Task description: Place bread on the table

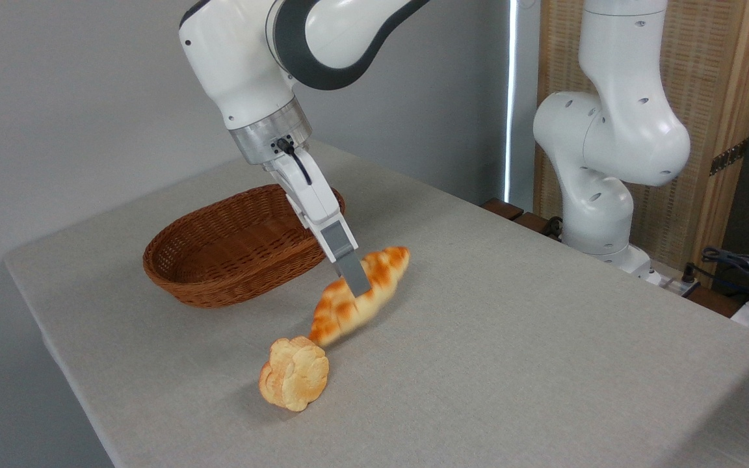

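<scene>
Fingers point(355, 276) opening mid-length on golden-orange braided bread loaf point(374, 286), lower end near grey cloth worktop point(543, 338): releasing it.

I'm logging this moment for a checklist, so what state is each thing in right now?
bread: out of the basket, tilted, blurred, lower end near the bun; contact with the table unclear.
gripper: one finger visible across the loaf's middle, opening to release it.
basket: upright on the table, empty.
bun: resting on the table, free of the gripper.
table: cloth-covered, carrying basket and bun.
</scene>
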You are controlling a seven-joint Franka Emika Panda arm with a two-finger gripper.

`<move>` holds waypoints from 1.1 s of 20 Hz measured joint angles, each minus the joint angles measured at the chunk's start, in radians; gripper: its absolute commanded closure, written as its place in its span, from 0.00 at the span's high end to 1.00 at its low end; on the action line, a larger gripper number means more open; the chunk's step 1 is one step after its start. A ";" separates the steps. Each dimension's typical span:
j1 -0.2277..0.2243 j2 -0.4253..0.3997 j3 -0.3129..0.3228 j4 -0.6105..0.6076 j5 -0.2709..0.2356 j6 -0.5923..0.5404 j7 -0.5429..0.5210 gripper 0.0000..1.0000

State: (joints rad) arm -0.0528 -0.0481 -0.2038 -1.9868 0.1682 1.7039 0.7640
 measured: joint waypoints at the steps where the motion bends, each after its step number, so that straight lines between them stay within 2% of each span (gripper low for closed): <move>1: 0.000 -0.002 0.000 0.000 0.000 0.000 0.000 1.00; 6: 0.001 -0.017 0.000 0.008 0.000 0.002 0.000 1.00; 9: 0.004 -0.030 0.001 0.058 -0.005 0.002 -0.004 1.00; 14: 0.008 -0.028 0.067 0.212 -0.106 0.001 -0.019 1.00; 16: 0.009 -0.011 0.097 0.266 -0.123 -0.002 -0.039 1.00; 20: 0.009 0.015 0.123 0.297 -0.135 -0.020 -0.097 1.00; 22: 0.008 0.020 0.160 0.324 -0.183 -0.047 -0.105 1.00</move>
State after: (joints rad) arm -0.0451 -0.0283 -0.0436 -1.6626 -0.0150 1.6570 0.6588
